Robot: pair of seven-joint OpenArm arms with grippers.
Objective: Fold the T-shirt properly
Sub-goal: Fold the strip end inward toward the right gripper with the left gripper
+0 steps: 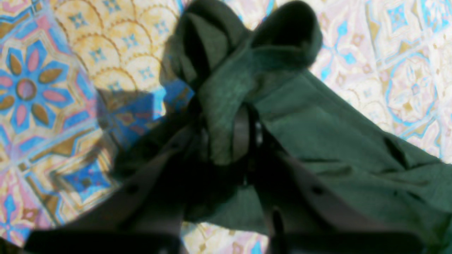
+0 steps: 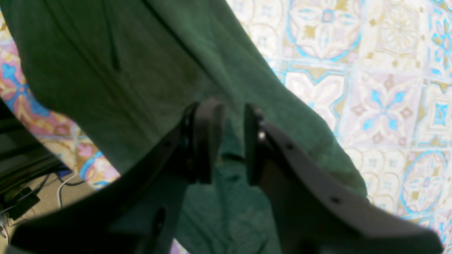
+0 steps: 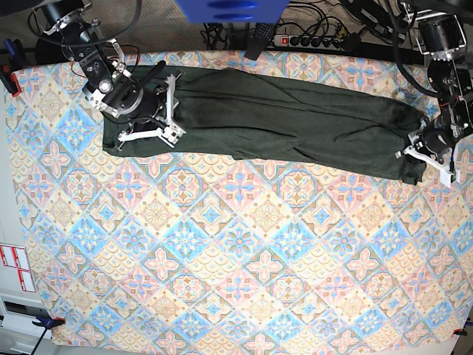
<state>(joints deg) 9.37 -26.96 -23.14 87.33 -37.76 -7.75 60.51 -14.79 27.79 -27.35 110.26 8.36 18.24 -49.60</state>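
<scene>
The dark olive-green T-shirt (image 3: 281,122) lies as a long narrow band across the far part of the table, from the left arm's side to the right arm's side. My left gripper (image 3: 427,151) is at its right end in the base view. In the left wrist view it (image 1: 229,132) is shut on a bunched wad of the shirt (image 1: 335,141). My right gripper (image 3: 151,124) is at the band's left end. In the right wrist view its pads (image 2: 208,141) stand close together with the shirt's fabric (image 2: 123,70) below them, not gripped.
A patterned tile-print cloth (image 3: 236,259) covers the table. A power strip and cables (image 3: 310,38) lie along the far edge, and a blue object (image 3: 230,9) hangs above it. Red clamps (image 3: 7,78) sit on the left edge. The floor with cables (image 2: 31,197) shows past the table edge.
</scene>
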